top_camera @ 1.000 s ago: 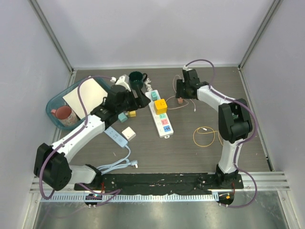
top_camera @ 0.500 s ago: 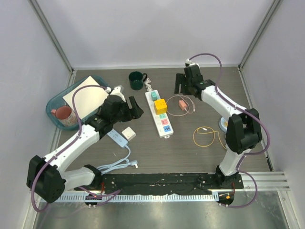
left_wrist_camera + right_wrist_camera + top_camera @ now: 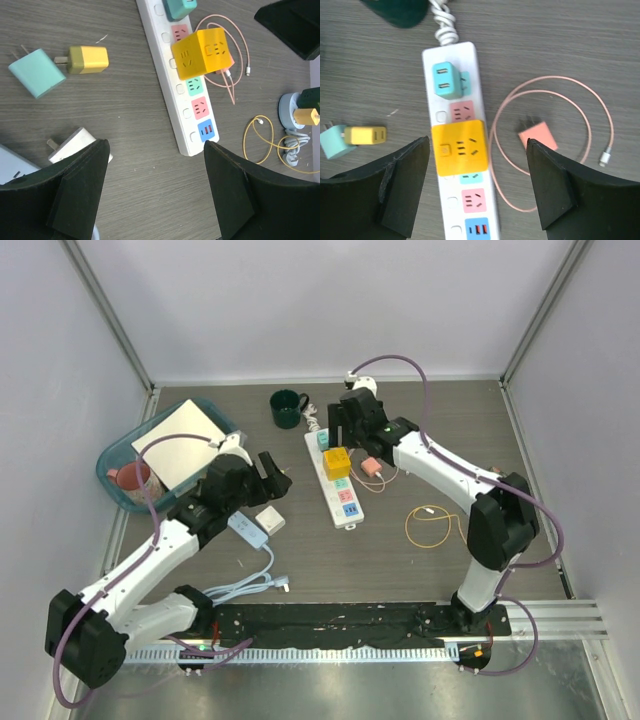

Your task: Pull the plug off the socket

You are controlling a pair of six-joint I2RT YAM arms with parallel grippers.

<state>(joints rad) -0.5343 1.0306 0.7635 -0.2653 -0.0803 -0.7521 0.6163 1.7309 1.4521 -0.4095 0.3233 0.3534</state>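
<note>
A white socket strip (image 3: 340,498) lies in the middle of the table. A yellow cube plug (image 3: 337,462) and a teal plug (image 3: 324,440) sit in it. My right gripper (image 3: 342,435) hovers open above the strip's far end. In the right wrist view the yellow cube plug (image 3: 458,146) shows between the spread fingers of the right gripper (image 3: 476,146), and the teal plug (image 3: 445,81) lies beyond it. My left gripper (image 3: 275,475) is open over bare table, left of the strip. The left wrist view shows the left gripper (image 3: 156,150) holding nothing, the strip (image 3: 170,95) ahead of it.
A pink charger (image 3: 369,467) with its looped cable lies right of the strip. Loose teal (image 3: 36,73), yellow (image 3: 89,59) and white (image 3: 269,520) adapters lie left of it. A green mug (image 3: 287,408), a teal tray (image 3: 112,462) and a yellow cable (image 3: 432,525) are around.
My right gripper opened, left the pink charger on the table and swung left over the strip. The left arm drew back toward the near left.
</note>
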